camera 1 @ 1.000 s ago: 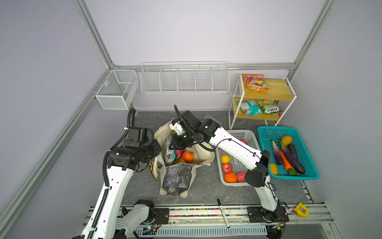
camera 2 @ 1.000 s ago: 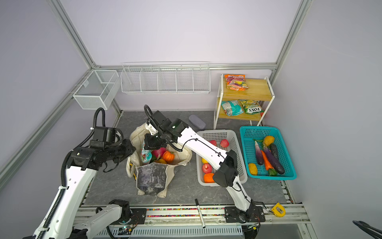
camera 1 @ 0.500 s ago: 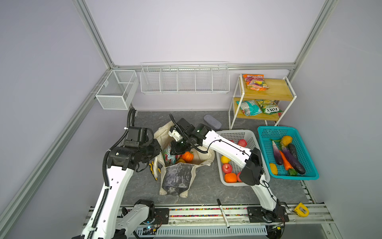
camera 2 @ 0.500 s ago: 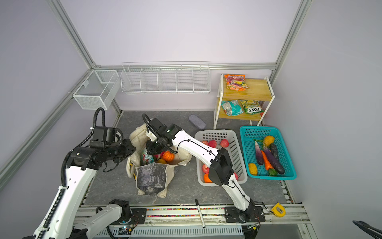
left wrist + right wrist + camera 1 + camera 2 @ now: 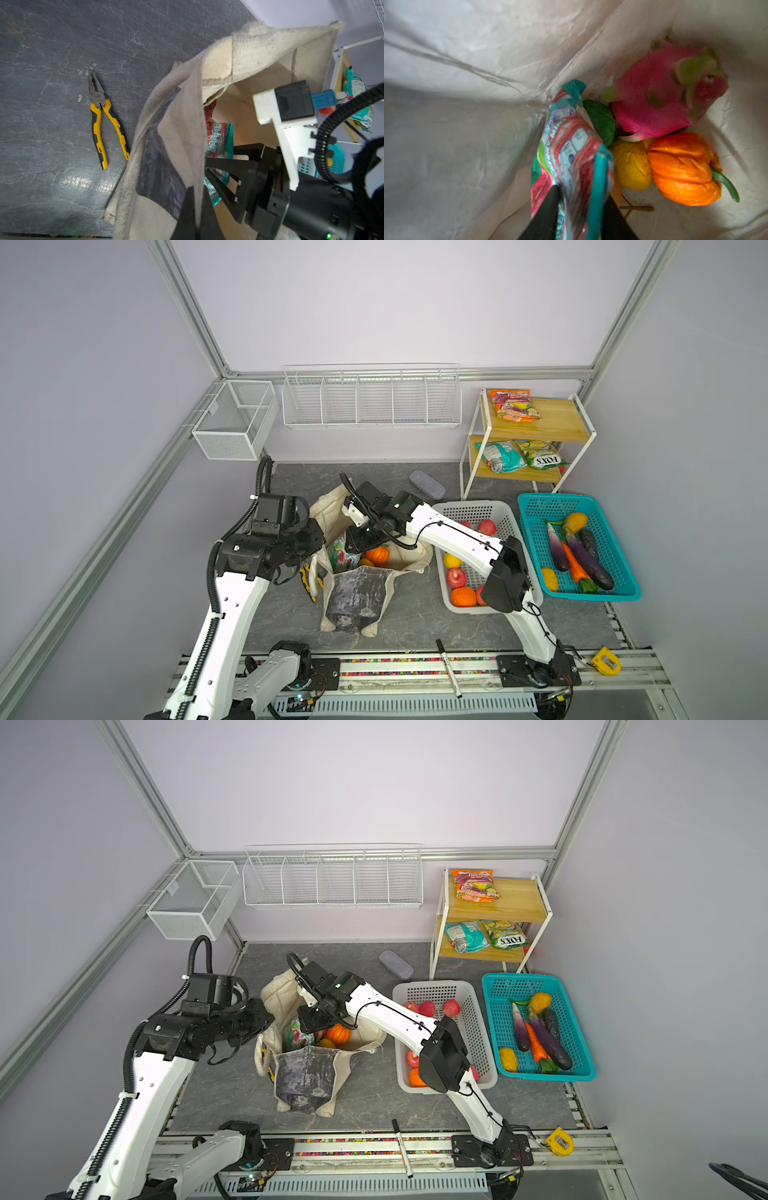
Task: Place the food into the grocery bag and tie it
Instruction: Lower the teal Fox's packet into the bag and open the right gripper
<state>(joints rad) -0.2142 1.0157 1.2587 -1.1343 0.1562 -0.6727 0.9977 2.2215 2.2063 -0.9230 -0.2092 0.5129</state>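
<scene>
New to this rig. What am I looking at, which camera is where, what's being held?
Two white robot arms, each ending in a claw, stand at a dark grey tabletop. Two pictures look down from overhead; two come from wrist cameras. The left claw is shut on the rim of the cream canvas tote bag. The right claw reaches inside, a crinkly teal snack packet between its jaws; whether it grips is unclear. Inside lie pink dragon fruit, orange pumpkin. Nearby: yellow-handled pliers, white plastic basket, teal plastic basket.
</scene>
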